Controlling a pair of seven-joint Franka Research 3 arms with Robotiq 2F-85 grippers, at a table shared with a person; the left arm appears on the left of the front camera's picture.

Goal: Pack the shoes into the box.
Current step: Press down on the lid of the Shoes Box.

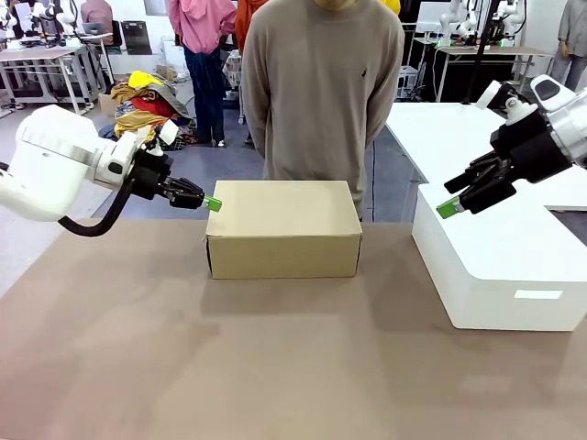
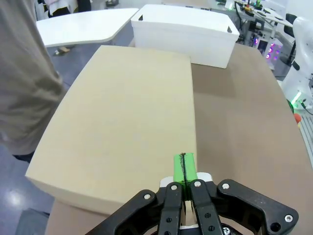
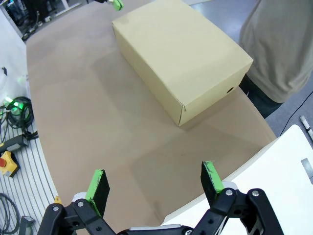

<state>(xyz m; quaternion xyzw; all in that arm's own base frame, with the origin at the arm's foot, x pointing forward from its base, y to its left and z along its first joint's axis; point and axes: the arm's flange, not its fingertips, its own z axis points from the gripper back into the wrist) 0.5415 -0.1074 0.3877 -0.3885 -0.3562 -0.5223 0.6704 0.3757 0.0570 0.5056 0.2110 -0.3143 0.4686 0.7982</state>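
The box is a tan cardboard shoebox with its lid closed, standing in the middle of the table in front of the person. The shoes are out of view. My left gripper is shut with nothing between its green pads, just off the box's upper left edge. The left wrist view looks along those closed pads over the lid of the box. My right gripper hangs open and holds nothing, above the left end of a white block-shaped box. From its wrist, the right gripper stands well short of the box.
A large white block-shaped box takes up the table's right side. A person in a beige sweater stands right behind the tan box. Bare brown tabletop stretches in front. A white table stands at the back right.
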